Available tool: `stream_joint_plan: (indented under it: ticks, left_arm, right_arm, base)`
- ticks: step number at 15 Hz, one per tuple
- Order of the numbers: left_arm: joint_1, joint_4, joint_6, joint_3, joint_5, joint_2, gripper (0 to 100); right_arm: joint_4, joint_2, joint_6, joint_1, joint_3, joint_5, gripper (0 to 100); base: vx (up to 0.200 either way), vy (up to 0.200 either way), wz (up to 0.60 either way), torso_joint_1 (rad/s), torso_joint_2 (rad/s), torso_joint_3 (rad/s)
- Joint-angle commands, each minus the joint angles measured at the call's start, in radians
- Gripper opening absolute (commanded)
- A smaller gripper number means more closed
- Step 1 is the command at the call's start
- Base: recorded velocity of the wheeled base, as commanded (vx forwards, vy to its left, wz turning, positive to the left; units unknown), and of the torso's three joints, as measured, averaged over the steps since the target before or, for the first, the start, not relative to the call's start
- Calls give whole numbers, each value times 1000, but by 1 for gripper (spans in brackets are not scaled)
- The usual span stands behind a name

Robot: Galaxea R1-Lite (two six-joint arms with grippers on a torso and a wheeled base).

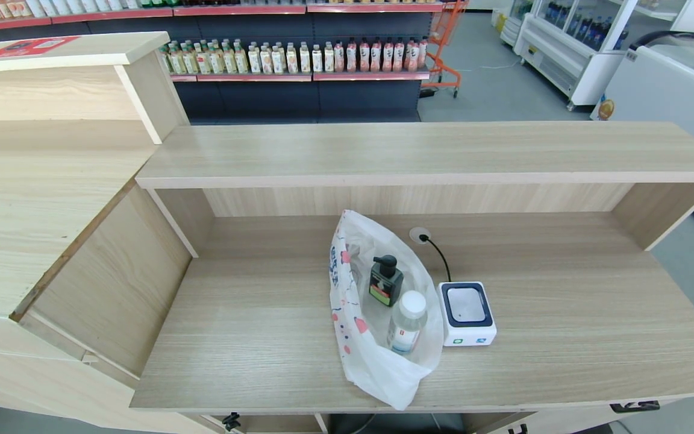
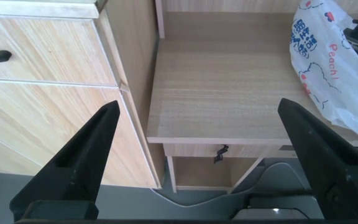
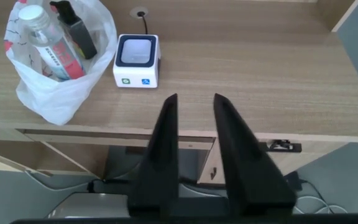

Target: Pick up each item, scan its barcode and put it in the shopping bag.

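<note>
I see my left gripper (image 2: 199, 107) with fingers wide apart, and my right gripper (image 3: 195, 99) with fingers a narrow gap apart, both empty. On the worktop (image 1: 564, 313), the shopping bag (image 1: 347, 313) lies just beside the scanner (image 1: 466, 312), with the pump bottle (image 1: 385, 280) and water bottle (image 1: 407, 322) inside.

Left gripper (image 2: 199, 104): two black matt fingers (image 2: 79, 162), wedge-shaped, broad at the base & narrowing to blunt tips, w/ flat plain faces; right gripper (image 3: 195, 96): also two black fingers (image 3: 157, 162), long & tapered, smooth, approx. same shape, edges straight.
</note>
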Motion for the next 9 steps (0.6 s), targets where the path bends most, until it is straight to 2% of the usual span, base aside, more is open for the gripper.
stream_joint_plan:
  ticks: [1, 9]
  left_arm:
    - [0, 0, 1, 0, 0, 0, 100]
    - [0, 0, 6, 0, 0, 0, 100]
  right_arm:
    - [0, 2, -2, 0, 0, 0, 0]
    - [0, 2, -8, 0, 0, 1, 0]
  base:
    - [0, -200, 0, 7, -2, 2]
    - [0, -200, 0, 5, 0, 1]
